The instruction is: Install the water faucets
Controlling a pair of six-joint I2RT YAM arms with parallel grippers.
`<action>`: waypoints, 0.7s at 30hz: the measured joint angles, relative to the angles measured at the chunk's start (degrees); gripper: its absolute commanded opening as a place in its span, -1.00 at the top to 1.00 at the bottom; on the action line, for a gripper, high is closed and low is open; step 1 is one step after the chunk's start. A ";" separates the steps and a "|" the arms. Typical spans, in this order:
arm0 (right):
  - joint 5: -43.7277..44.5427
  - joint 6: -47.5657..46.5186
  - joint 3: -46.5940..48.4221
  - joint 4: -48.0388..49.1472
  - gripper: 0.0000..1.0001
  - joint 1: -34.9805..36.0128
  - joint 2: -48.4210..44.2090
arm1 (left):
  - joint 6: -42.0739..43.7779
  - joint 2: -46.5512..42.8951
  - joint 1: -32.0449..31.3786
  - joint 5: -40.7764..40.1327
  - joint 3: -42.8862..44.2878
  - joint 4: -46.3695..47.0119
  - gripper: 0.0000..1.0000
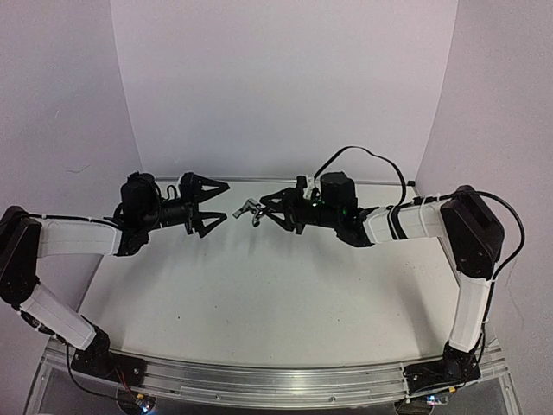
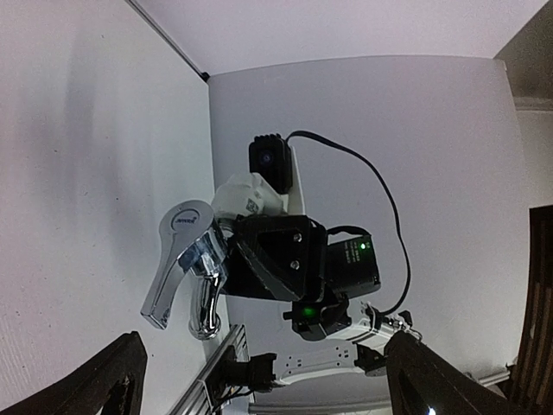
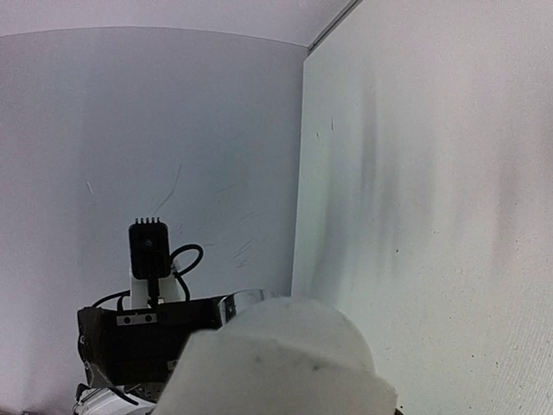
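The water faucet (image 1: 249, 210) is a small chrome tap with a lever handle, held in the air above the back of the table. My right gripper (image 1: 263, 208) is shut on its body, and spout and lever (image 2: 183, 268) stick out past the black fingers (image 2: 281, 259). My left gripper (image 1: 226, 201) faces it from the left, a short gap away, with jaws wide open and nothing between them. Its fingers (image 2: 108, 380) frame the bottom corners of the left wrist view. In the right wrist view a blurred white shape (image 3: 285, 363) hides my jaws; only a chrome rim (image 3: 251, 299) shows.
The white table (image 1: 259, 294) lies below both grippers, closed in by white walls at the back and sides. An aluminium rail (image 1: 276, 380) with the arm bases runs along the near edge. A black cable (image 1: 363, 154) loops above the right wrist.
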 measured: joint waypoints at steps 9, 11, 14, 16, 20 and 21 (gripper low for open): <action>-0.17 4.93 0.86 3.25 1.00 0.22 0.00 | 0.06 7.29 -2.35 0.91 2.73 3.23 -0.84; -0.22 5.69 1.20 3.56 1.00 0.24 0.00 | 0.61 8.64 -3.29 0.89 4.06 3.26 -0.64; -0.27 6.56 1.55 4.17 1.00 0.25 0.00 | 2.42 10.17 -4.82 1.04 6.42 3.95 -0.42; -0.34 7.10 1.71 4.36 1.00 0.26 0.02 | 3.22 10.71 -5.59 1.34 7.67 5.13 -0.35; -0.42 7.99 1.75 4.81 1.00 0.39 0.02 | 3.39 11.99 -5.92 2.00 9.18 7.32 -0.11; -0.44 8.16 1.75 4.91 1.00 0.46 0.01 | 3.54 12.53 -5.92 2.03 9.49 7.65 -0.06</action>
